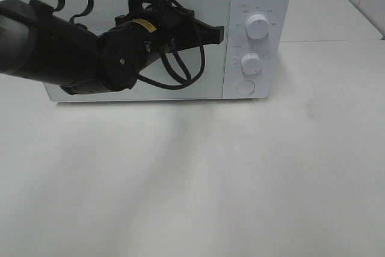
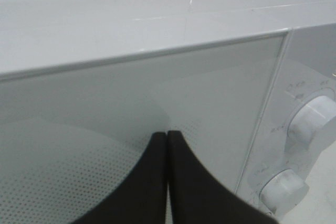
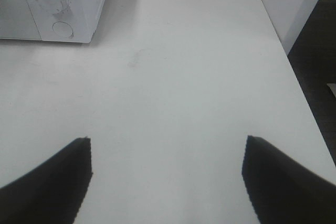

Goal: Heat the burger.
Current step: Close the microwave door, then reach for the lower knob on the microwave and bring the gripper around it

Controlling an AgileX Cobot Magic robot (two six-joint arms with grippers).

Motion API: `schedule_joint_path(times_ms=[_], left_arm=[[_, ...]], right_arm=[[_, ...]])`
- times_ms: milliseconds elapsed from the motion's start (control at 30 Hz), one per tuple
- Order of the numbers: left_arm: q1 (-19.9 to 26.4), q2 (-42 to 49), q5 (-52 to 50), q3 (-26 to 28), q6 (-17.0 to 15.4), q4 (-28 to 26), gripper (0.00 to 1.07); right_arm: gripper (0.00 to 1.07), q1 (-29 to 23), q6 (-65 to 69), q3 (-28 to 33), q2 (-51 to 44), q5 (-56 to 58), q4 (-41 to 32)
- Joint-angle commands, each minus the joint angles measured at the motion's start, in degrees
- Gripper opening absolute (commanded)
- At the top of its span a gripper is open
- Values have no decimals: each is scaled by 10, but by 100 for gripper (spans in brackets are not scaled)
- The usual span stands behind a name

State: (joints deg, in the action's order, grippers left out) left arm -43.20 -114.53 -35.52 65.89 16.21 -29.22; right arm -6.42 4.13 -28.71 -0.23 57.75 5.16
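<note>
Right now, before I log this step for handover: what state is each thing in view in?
Microwave door: closed.
Left end effector: shut, empty, tips at the door.
Right end effector: open, empty, above the table.
Upper knob: setting unreadable.
Lower knob: setting unreadable.
Burger: not in view.

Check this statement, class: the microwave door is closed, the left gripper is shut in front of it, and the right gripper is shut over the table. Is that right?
No. The right gripper is open, not shut; the right wrist view shows its jaws wide apart over the table. The rest stands.
</note>
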Motion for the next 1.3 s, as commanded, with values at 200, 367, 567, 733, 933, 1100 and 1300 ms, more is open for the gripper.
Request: schedule_joint_path(times_ms=[200, 367, 567, 733, 933, 1100, 1300], left_arm=[[-19, 47, 19, -29, 2, -27, 0], [-45, 73, 25, -75, 2, -28, 3], [-43, 88, 165, -114, 2, -35, 79], [-43, 94, 242, -114, 2, -33, 102], [-43, 123, 373, -113, 2, -8, 100], [-43, 158, 496, -113, 2, 53, 100], [-37, 202, 611, -113, -3, 77, 100]], right_arm=[[76, 3, -1, 2, -18, -8, 3], [76, 3, -1, 2, -18, -8, 3], [76, 3, -1, 2, -18, -8, 3], [76, 3, -1, 2, -18, -8, 3], [76, 3, -1, 2, -18, -8, 3], [76, 3, -1, 2, -18, -8, 3], [76, 3, -1, 2, -18, -8, 3]])
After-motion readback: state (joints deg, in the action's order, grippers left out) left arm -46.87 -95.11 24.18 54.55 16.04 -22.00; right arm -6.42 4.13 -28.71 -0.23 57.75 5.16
